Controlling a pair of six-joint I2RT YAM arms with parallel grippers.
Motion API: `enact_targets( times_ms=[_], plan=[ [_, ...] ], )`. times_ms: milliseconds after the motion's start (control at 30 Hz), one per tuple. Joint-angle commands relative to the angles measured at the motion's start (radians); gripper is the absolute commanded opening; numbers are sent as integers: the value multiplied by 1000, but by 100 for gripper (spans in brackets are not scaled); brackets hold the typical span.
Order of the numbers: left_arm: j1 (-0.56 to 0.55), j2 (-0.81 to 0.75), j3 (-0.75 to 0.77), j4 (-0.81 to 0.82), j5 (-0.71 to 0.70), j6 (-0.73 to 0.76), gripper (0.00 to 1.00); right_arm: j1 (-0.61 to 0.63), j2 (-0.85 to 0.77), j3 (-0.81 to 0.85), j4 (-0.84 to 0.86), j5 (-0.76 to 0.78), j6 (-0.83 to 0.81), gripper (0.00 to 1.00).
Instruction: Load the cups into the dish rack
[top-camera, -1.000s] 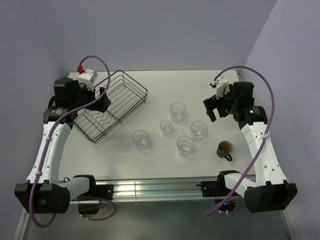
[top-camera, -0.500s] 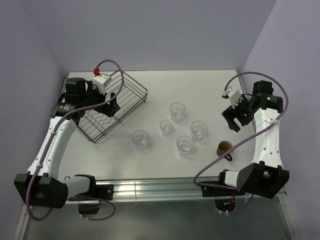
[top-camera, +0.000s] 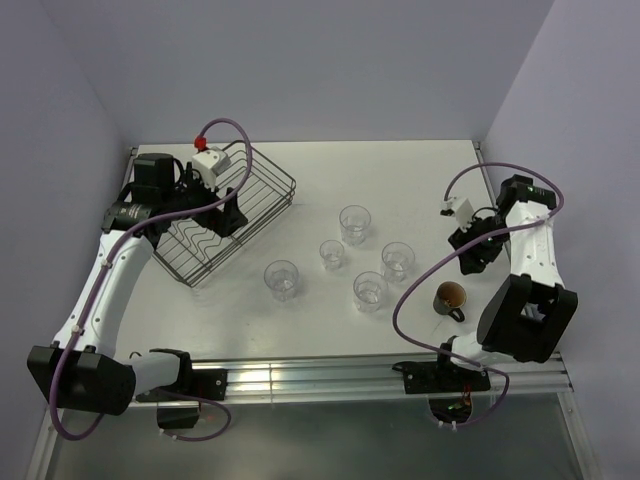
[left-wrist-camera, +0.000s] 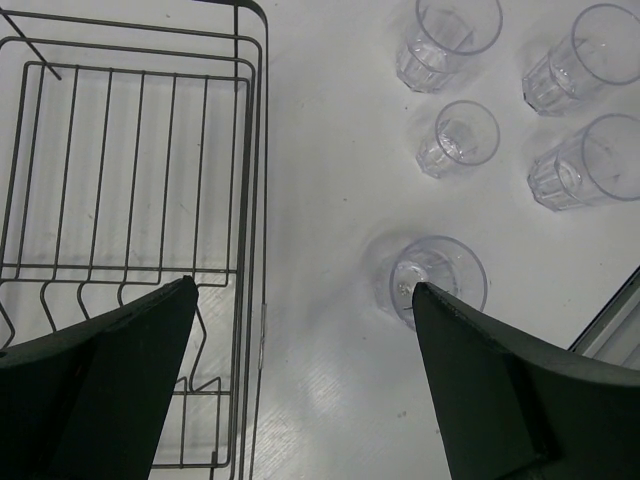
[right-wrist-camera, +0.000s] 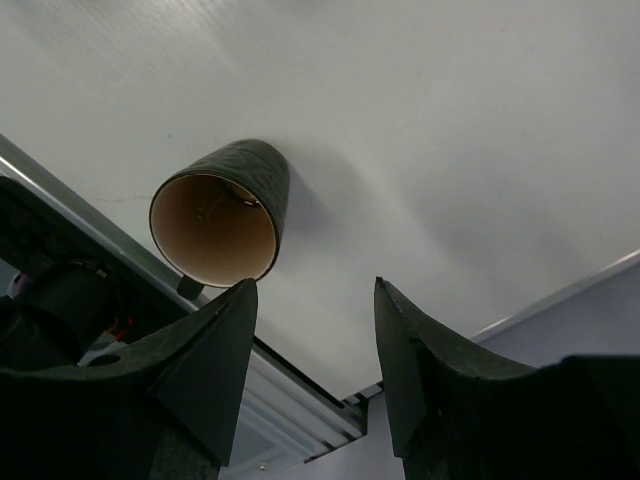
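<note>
Looking down from above, we find the dish rack (top-camera: 255, 195) at the far left of the tabletop (top-camera: 400, 170), set at an angle, with all six cups standing outside it. The five clear tumblers (top-camera: 354, 222) cluster mid-tabletop, well apart from one another, and the dark mug (top-camera: 451, 298) stands upright alone near the right edge, close to the metal rail (top-camera: 300, 378) along the front. The left tool (left-wrist-camera: 303, 290) hangs over the rack's right rim with its fingers wide apart and nothing between them; the nearest tumbler sits just past its right finger. The right tool (right-wrist-camera: 315, 285) hovers beside the mug, fingers apart and gripping nothing, and its wrist camera looks into the mug's brown inside. From above we cannot quite tell whether it is over the mug or a little beyond it. The right arm's purple cable (top-camera: 405, 295) loops low between the mug and the tumblers. Compared with a second ago, the right arm has folded back toward the right edge and the left tool has shifted farther over the rack; no cup has moved.
</note>
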Motion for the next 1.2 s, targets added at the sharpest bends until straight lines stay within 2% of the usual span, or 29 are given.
enact_targets(
  times_ms=[0,733,1167],
  plan=[
    [-5,-8,26,-6,53,24,98,-2,19,-27,3,-19,-20,58],
    [-10,12,16,-1,79,30,99,10,60,-219,150,16,3,60],
    [-19,26,0,9,76,17,99,16,100,-251,198,1,12,52]
  ],
)
